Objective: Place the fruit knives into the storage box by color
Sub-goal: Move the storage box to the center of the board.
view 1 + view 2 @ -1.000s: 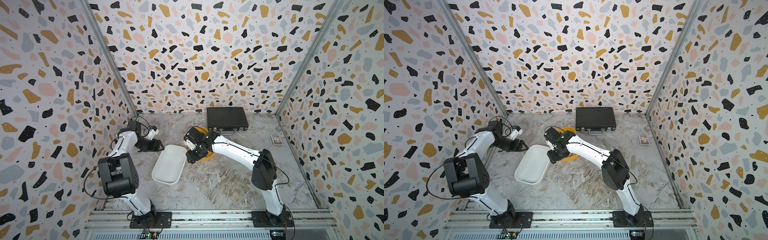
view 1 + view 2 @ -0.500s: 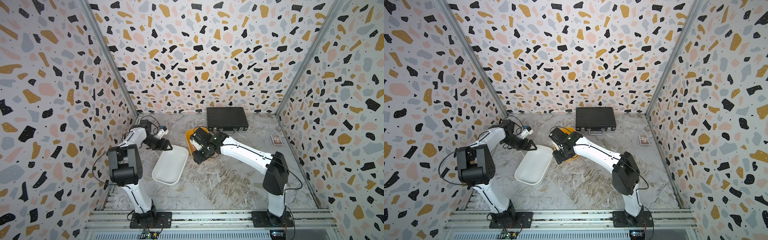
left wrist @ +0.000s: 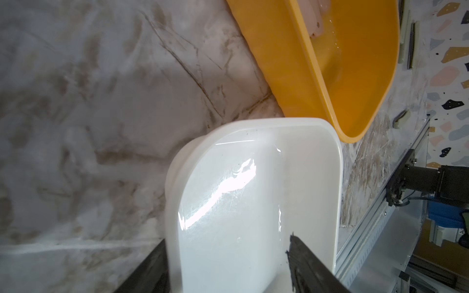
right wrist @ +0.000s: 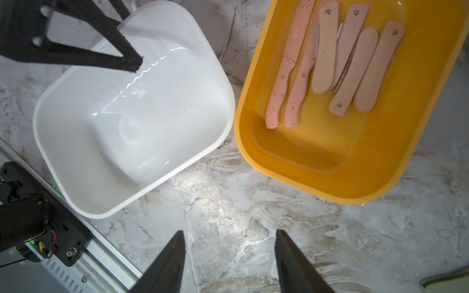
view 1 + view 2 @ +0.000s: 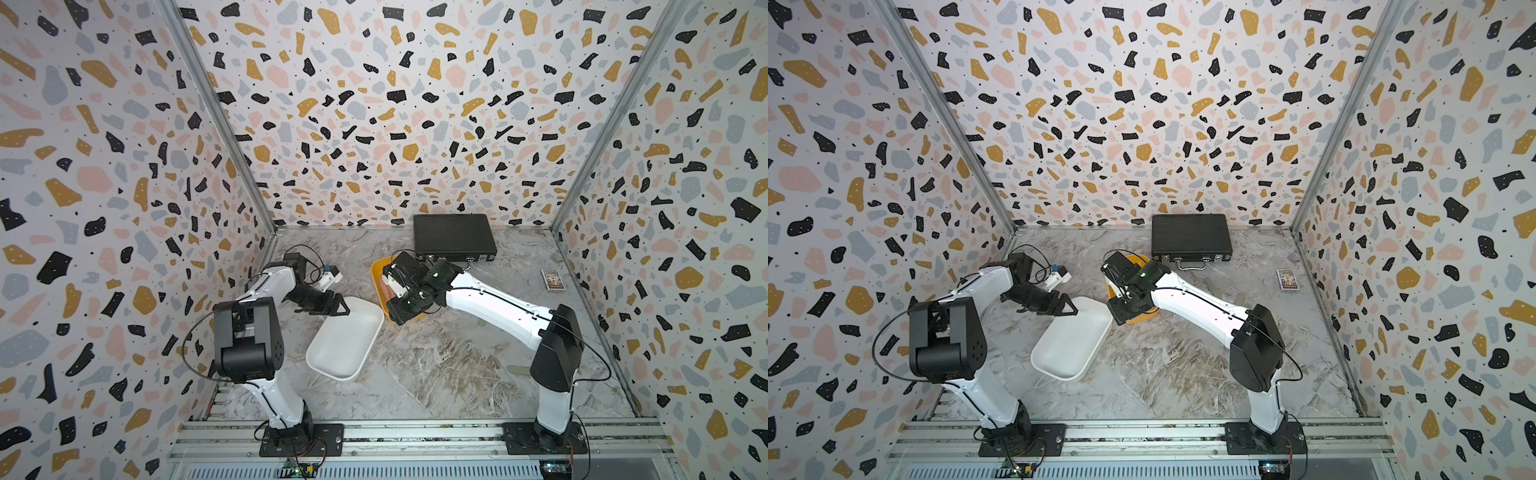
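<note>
Top views show the left arm (image 5: 270, 282) folded at its elbow and reached inward, the left gripper (image 5: 338, 309) held low over the far corner of the white tub (image 5: 345, 349), jaws parted, nothing clamped. Pink fruit knives (image 4: 330, 63) are laid in the yellow tub (image 4: 317, 165). The right arm (image 5: 490, 299) is stretched leftward, the right gripper (image 4: 229, 231) spread and empty above bare table (image 4: 241, 215)

Left arm (image 5: 270, 282), right arm (image 5: 490, 301): my links are rounded white shells, my joints boxy black housings. Thin black cables (image 5: 184, 347) loop off each elbow. Left base plate (image 4: 73, 238) is black, with a silver screw at its corner and red and yellow leads. Left gripper (image 3: 228, 241), right gripper (image 4: 229, 232): my fingers (image 4: 167, 266) are matte black tapering wedges, and the left ones are open triangular frames.
</note>
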Available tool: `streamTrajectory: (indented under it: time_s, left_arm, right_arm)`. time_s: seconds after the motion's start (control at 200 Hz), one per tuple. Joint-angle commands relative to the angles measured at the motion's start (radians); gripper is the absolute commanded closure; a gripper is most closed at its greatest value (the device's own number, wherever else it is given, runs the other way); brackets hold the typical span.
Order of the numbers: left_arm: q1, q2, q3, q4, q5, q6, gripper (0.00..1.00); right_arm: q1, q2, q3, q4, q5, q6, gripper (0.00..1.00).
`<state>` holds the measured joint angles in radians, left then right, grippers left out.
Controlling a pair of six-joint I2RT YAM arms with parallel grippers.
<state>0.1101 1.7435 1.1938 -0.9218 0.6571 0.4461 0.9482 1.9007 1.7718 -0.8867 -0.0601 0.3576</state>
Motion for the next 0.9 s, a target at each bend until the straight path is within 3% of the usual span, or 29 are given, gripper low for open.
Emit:
streamTrajectory:
  time_s: [0.0, 0.4, 0.661, 0.896]
  left_arm:
    - [-0.003, -0.053, -0.029, -0.073, 0.076, 0.069, 0.29]
    - [-0.137, -0.118, -0.082, -0.154, 0.105, 0.114, 0.30]
    - [-0.217, -0.126, -0.069, -0.136, 0.098, 0.066, 0.30]
    - [-0.222, -0.143, -0.032, -0.132, 0.087, 0.032, 0.31]
  right_arm:
    - [-0.003, 0.007, 0.026, -0.018, -0.003, -0.009, 0.41]
    - [-0.003, 0.014, 0.026, -0.039, -0.002, -0.011, 0.41]
    - [-0.003, -0.053, -0.134, 0.011, -0.028, 0.021, 0.39]
    - [-0.001, -0.068, -0.217, 0.055, -0.042, 0.040, 0.39]
